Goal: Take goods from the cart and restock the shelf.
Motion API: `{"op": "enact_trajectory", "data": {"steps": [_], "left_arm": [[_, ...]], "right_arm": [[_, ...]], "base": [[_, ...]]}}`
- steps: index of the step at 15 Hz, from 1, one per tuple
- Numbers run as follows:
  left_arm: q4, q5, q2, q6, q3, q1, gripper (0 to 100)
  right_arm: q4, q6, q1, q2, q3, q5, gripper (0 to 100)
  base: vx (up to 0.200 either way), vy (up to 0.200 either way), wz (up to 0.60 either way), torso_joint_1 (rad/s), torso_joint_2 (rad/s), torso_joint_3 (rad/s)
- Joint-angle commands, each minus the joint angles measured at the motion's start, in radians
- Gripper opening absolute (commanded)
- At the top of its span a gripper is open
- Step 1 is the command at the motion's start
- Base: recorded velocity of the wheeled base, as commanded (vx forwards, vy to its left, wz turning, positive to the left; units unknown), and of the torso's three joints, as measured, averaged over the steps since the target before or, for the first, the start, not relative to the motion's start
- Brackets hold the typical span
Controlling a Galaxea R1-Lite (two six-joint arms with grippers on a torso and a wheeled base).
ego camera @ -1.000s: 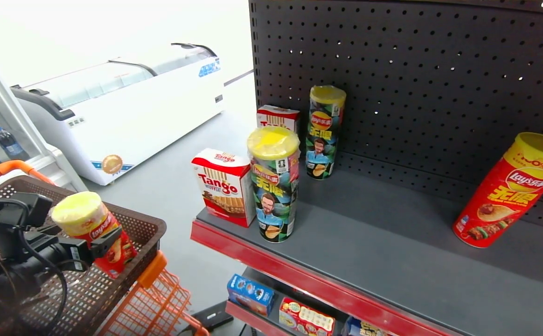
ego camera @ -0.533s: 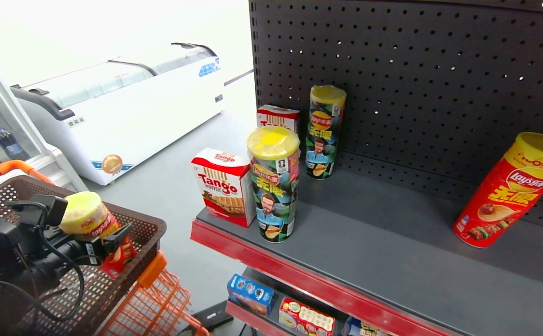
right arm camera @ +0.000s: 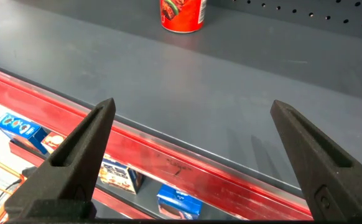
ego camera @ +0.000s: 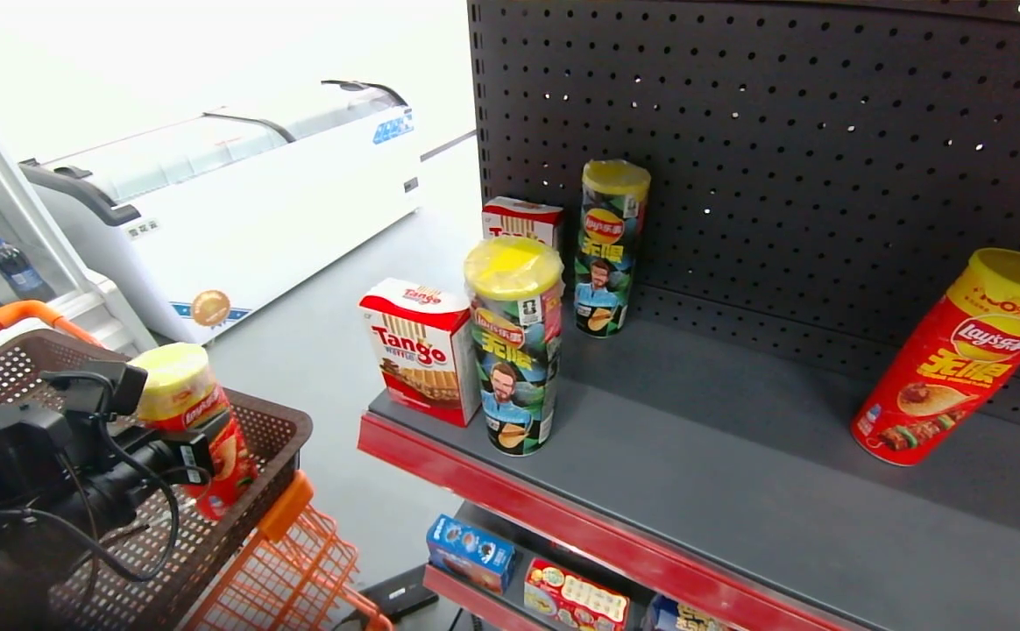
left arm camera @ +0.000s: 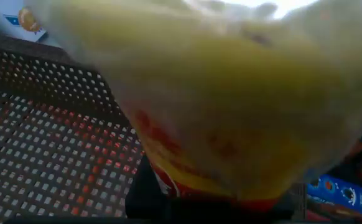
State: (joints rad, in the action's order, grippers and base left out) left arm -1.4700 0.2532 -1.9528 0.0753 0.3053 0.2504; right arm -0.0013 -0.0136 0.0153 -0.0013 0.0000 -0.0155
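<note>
Chips can [ego camera: 175,379], the red one with the yellow lid, is clamped in the left gripper [ego camera: 168,417], tilted a bit and still standing in the brown cart basket [ego camera: 286,431], near its corner closest to the shelf [ego camera: 694,456]. From the left wrist view the can [left arm camera: 231,124] is pretty much right up against the lens, with the basket mesh [left arm camera: 50,149] underneath. Right gripper [right arm camera: 193,162] has its jaws spread wide with nothing between them, hovering over the shelf's red front edge [right arm camera: 168,158]. Already on the shelf: a second red can [ego camera: 957,359] off to the right, standing upright in front of the pegboard [ego camera: 782,131], which also shows in the right wrist view [right arm camera: 182,14]. On the left end are two green-and-blue cans, one up front [ego camera: 514,350] and one further back [ego camera: 611,250], each with a wafer box just beside it [ego camera: 418,350] [ego camera: 523,223]. Lower shelf has some small boxes [ego camera: 471,550] on it too.
</note>
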Motion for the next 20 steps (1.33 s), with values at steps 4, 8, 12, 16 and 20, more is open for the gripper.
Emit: {"op": "enact_trajectory", "data": {"steps": [4, 8, 12, 16, 20], "left_arm": [[0.171, -0.008, 0.155, -0.003, 0.087, -0.025, 0], [0.497, 0.012, 0.439, -0.002, 0.233, -0.051, 0], [0.609, 0.008, 0.563, -0.006, 0.291, -0.108, 0], [0.662, 0.023, 0.689, -0.006, 0.215, -0.217, 0], [0.662, 0.228, 0.709, -0.04, 0.202, -0.289, 0]], "right_arm": [[0.0, 0.0, 0.0, 0.001, 0.0, 0.0, 100], [0.0, 0.0, 0.0, 0.001, 0.0, 0.0, 100], [0.0, 0.0, 0.0, 0.001, 0.0, 0.0, 100], [0.0, 0.0, 0.0, 0.001, 0.0, 0.0, 100], [0.0, 0.0, 0.0, 0.001, 0.0, 0.0, 100]], "base": [[0.0, 0.0, 0.0, 0.0, 0.0, 0.0], [0.0, 0.0, 0.0, 0.0, 0.0, 0.0], [0.0, 0.0, 0.0, 0.0, 0.0, 0.0], [0.0, 0.0, 0.0, 0.0, 0.0, 0.0], [0.0, 0.0, 0.0, 0.0, 0.0, 0.0]]}}
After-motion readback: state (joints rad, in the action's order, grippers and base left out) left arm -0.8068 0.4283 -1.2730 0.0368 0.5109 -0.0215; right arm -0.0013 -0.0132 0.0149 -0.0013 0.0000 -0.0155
